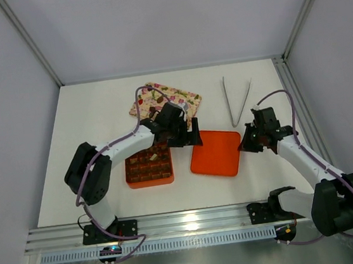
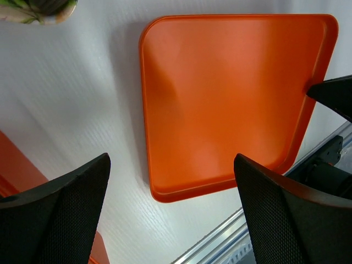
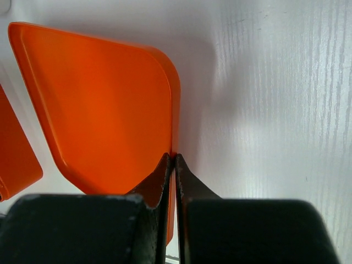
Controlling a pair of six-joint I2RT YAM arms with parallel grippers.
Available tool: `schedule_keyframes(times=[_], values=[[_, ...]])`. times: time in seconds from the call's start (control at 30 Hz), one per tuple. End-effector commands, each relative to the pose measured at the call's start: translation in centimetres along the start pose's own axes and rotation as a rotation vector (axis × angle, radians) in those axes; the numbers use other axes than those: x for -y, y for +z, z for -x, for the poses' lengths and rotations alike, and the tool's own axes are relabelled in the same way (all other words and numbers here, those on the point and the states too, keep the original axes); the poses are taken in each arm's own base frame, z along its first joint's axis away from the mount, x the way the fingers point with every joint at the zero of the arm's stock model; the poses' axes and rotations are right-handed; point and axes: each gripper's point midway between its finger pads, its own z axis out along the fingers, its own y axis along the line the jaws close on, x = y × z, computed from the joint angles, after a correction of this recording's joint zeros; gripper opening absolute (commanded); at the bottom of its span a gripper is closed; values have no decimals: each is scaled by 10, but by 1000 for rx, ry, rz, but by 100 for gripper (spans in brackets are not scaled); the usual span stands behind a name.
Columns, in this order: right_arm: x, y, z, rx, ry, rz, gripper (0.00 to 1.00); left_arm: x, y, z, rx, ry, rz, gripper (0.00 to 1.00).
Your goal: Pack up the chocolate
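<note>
Likely lidding | your right gripper (image 3: 174,159) pinches flat orange plastic lid (image 1: 216,153) by rim | left gripper (image 2: 170,158) spread, empty | next: seat lid on orange gridded box (image 1: 132,177) of brown chocolate lumps (image 1: 154,157).

Top camera high, looking down on whole scene; wrist cameras close, downward, sharing orange lid (image 2: 220,99).

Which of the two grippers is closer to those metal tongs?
Right. The right gripper pinches the orange lid's edge close beside the metal tongs; the left gripper is across the lid, farther off.
</note>
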Motion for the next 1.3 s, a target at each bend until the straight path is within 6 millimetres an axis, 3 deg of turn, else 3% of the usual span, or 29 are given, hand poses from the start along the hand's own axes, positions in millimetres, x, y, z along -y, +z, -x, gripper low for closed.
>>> schedule_keyframes(times=[0.0, 0.27, 0.47, 0.57, 0.7, 0.77, 0.8, 0.87, 0.9, 0.93, 1.0, 1.1, 1.2, 1.27], values=[[-19, -18, 16, 39, -14, 93, 4, 18, 2, 13, 25, 38, -77, 90], [-25, -31, 22, 56, -10, 141, 4, 13, 17, 6, -10, 36, -90, 90], [-30, -37, 25, 59, 9, 191, 4, 33, 18, 1, -43, -7, -235, 83], [-37, -41, 27, 63, 15, 233, 4, 45, 11, 3, -45, -44, -327, 75], [-45, -44, 28, 68, 25, 274, 4, 59, 1, 3, -49, -68, -402, 56], [-46, -44, 29, 69, 30, 284, 4, 63, -2, 5, -41, -74, -424, 41], [-47, -44, 29, 68, 29, 288, 4, 65, -4, 3, -47, -84, -432, 28], [-47, -44, 29, 73, 32, 290, 4, 67, -7, 4, -46, -91, -443, 15], [-47, -44, 29, 74, 31, 292, 4, 67, -7, 4, -52, -100, -446, 2], [-47, -44, 29, 77, 33, 292, 4, 69, -9, 4, -53, -102, -452, 0], [-46, -44, 30, 85, 29, 287, 11, 70, -11, 3, -59, -109, -458, 0], [-41, -49, 36, 135, 2, 238, 33, 70, -15, 5, -65, -146, -453, 0], [-47, -67, 43, 225, -92, 194, 50, 66, -23, 10, -76, -189, -432, 0], [-69, -79, 33, 257, -207, 204, 60, 65, -29, 17, -81, -211, -418, 0]])
